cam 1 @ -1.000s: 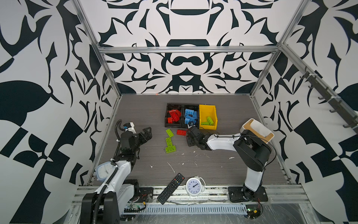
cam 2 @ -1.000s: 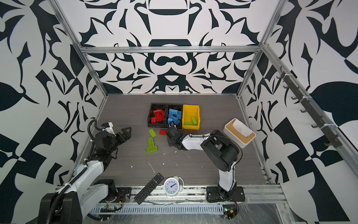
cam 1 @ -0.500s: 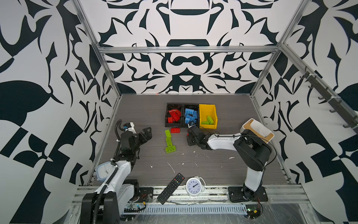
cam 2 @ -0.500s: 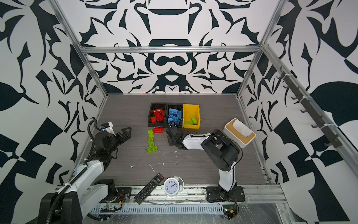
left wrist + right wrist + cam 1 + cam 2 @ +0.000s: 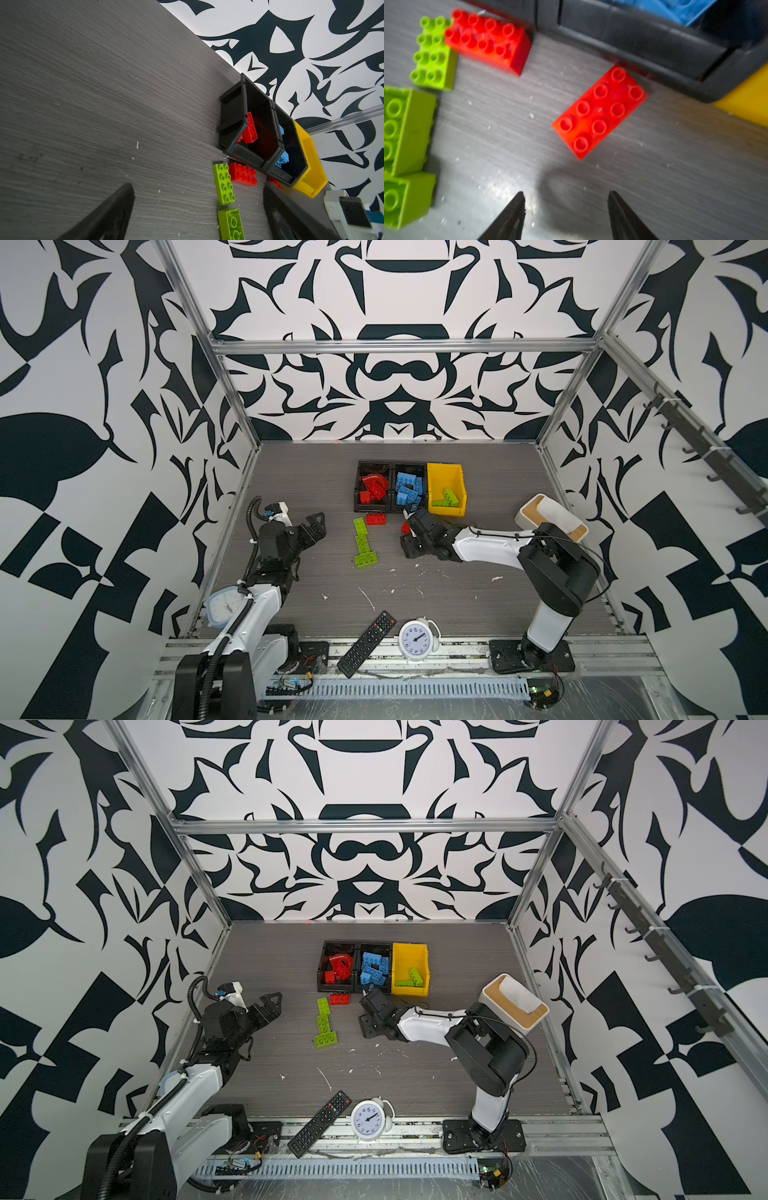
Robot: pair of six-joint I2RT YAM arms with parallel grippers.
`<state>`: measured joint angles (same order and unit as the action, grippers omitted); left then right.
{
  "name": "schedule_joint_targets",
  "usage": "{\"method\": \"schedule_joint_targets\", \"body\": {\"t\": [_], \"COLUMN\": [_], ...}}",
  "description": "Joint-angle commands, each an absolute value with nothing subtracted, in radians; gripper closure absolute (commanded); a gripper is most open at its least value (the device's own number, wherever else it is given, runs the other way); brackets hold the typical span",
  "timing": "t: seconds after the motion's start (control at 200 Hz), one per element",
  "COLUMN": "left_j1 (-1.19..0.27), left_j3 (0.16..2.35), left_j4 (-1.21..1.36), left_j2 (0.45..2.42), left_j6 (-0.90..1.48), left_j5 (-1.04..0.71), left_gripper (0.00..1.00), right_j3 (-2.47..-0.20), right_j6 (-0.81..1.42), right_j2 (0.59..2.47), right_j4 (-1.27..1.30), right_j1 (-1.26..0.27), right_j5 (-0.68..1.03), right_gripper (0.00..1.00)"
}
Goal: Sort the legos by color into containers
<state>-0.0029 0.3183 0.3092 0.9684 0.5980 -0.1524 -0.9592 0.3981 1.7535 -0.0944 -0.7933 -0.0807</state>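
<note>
1. On the grey table, just in front of the two joined black plastic bins (image 5: 356,489), a small red studded plastic brick (image 5: 600,112) lies flat, bumps up and turned slantwise. The wrist picture is blurry, so I cannot tell if its far corner touches the bin.
2. The right gripper (image 5: 566,193) is close to it. Its jaws are spread apart with nothing between them, and the brick lies just past the tips.
3. Picking up this red brick looks like the step in hand. The next move calls for turning to match the slant, reaching forward and down, then squeezing the brick's long sides.
4. It belongs in the black bin that holds red bricks.
5. A second red brick (image 5: 375,519) touches a long lime green brick (image 5: 360,526), with two more green ones below it in a top view.
6. The bright yellow plastic bin (image 5: 444,472) holds green bricks.
7. The left gripper (image 5: 198,186) hangs wide open and empty, well apart.
</note>
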Motion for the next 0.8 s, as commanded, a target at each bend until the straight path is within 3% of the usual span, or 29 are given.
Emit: {"method": "schedule_joint_targets", "body": {"t": [0.0, 0.305, 0.795], "left_j1": [0.0, 0.0, 0.0], "left_j3": [0.341, 0.341, 0.34], "left_j4": [0.301, 0.303, 0.302], "left_j2": [0.954, 0.959, 0.948], "left_j6": [0.591, 0.594, 0.597], "left_j5": [-0.14, -0.147, -0.15], "left_gripper": [0.01, 0.01, 0.01], "right_j3": [-1.001, -0.979, -1.173], "right_j6": [0.401, 0.468, 0.452], "right_j2": [1.687, 1.619, 1.869], "right_j4": [-0.221, -0.166, -0.161], "right_j1": [-0.79, -0.762, -0.696], "right_j5": [-0.005, 0.027, -0.003], "right_gripper": [0.33, 0.22, 0.21]}}
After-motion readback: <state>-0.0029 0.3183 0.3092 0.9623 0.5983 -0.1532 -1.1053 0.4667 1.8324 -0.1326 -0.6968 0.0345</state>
